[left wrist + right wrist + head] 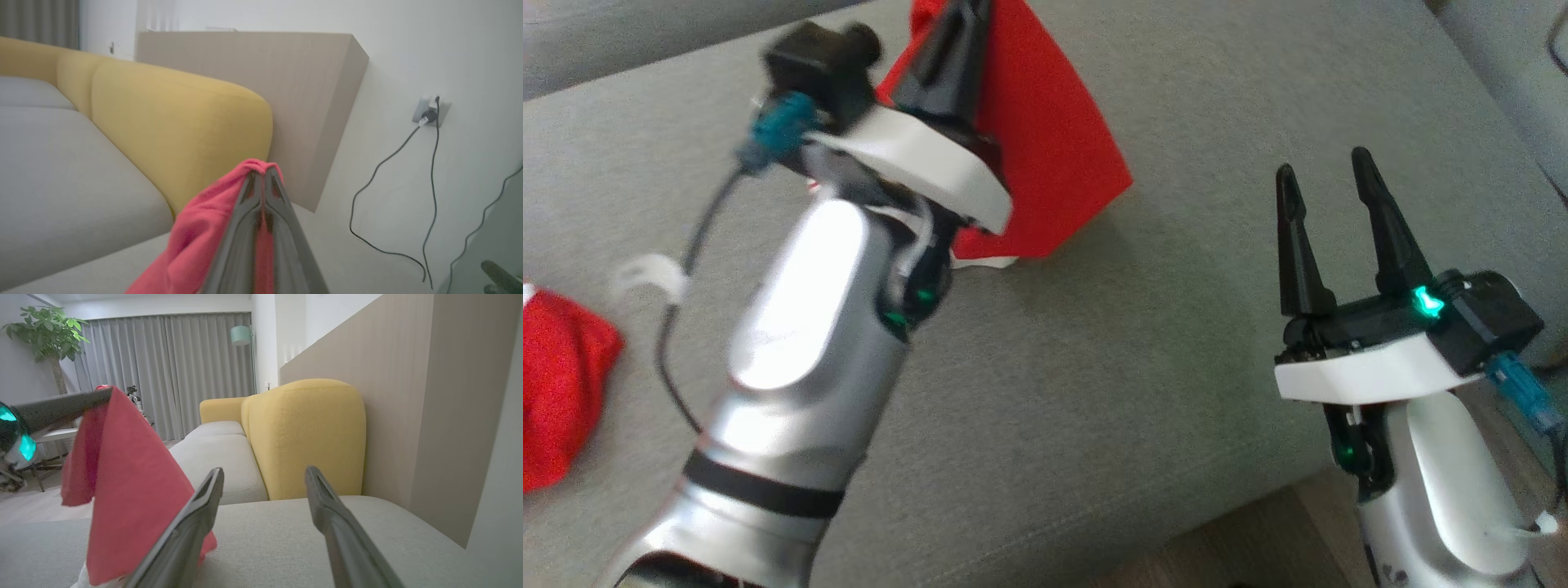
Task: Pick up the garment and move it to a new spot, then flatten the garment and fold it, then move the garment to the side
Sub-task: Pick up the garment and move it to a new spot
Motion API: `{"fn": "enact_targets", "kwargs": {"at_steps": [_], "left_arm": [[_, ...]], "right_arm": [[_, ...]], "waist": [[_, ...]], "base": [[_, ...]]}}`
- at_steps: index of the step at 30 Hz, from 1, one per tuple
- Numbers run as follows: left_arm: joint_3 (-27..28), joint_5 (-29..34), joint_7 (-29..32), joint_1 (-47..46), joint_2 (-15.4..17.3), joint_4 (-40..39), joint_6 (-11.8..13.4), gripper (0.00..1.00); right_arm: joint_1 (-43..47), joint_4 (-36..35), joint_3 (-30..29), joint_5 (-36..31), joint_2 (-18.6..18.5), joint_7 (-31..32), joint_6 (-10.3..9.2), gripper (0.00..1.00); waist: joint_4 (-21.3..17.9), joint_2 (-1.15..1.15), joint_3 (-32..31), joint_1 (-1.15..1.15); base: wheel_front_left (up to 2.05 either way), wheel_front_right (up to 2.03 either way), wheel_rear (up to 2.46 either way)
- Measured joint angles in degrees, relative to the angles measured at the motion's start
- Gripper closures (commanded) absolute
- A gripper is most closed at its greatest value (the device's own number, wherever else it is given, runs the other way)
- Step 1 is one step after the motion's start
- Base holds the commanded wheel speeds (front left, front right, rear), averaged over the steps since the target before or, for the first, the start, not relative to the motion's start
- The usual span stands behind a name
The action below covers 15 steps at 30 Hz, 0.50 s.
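Note:
The garment (1054, 147) is a red cloth hanging in a taut cone over the grey sofa cushion (1094, 367). My left gripper (968, 12) is shut on its top edge, arm raised across the left of the head view. In the left wrist view the closed fingertips (261, 173) pinch a red fold of the garment (196, 241). The right wrist view shows the garment (130, 477) draped from the left gripper (98, 398), its lower end down at the cushion with a white bit showing. My right gripper (1327, 167) stands open and empty to the garment's right, also (264, 473).
Another red cloth (560, 384) lies at the cushion's left edge. A yellow backrest (310, 433) and a wood panel (286, 81) stand behind the seat. Cables (392, 163) hang from a wall socket. The cushion's front edge and the floor (1258, 539) are at the lower right.

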Motion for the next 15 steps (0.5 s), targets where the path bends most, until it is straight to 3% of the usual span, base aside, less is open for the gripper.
{"fn": "enact_targets", "kwargs": {"at_steps": [1,2,8,15], "left_arm": [[-2.0,-1.4,-0.7,-0.3,0.0,1.5,1.2,0.87],[-4.0,-2.7,-1.4,-0.9,0.0,3.0,2.2,0.00],[-12.8,-8.3,-5.2,-4.5,-0.2,8.8,4.5,0.00],[-10.7,-8.8,-7.1,-6.0,0.2,12.2,5.4,0.00]], "right_arm": [[-0.4,0.0,0.2,0.0,0.0,0.0,0.00,0.00],[-0.6,-0.1,0.4,0.3,0.0,0.0,0.00,0.00],[-0.8,-0.6,-0.6,1.0,0.0,0.0,0.00,0.00],[-0.7,-0.8,-1.9,-0.9,0.0,0.0,0.00,0.00]], "waist": [[-0.8,0.00,0.4,0.00],[-1.5,0.00,0.8,0.00],[-3.6,0.00,2.9,0.00],[0.0,0.00,2.5,0.00]], "base": [[0.00,0.00,0.00],[0.00,0.00,0.00],[0.00,0.00,0.00],[0.00,0.00,0.00]]}}
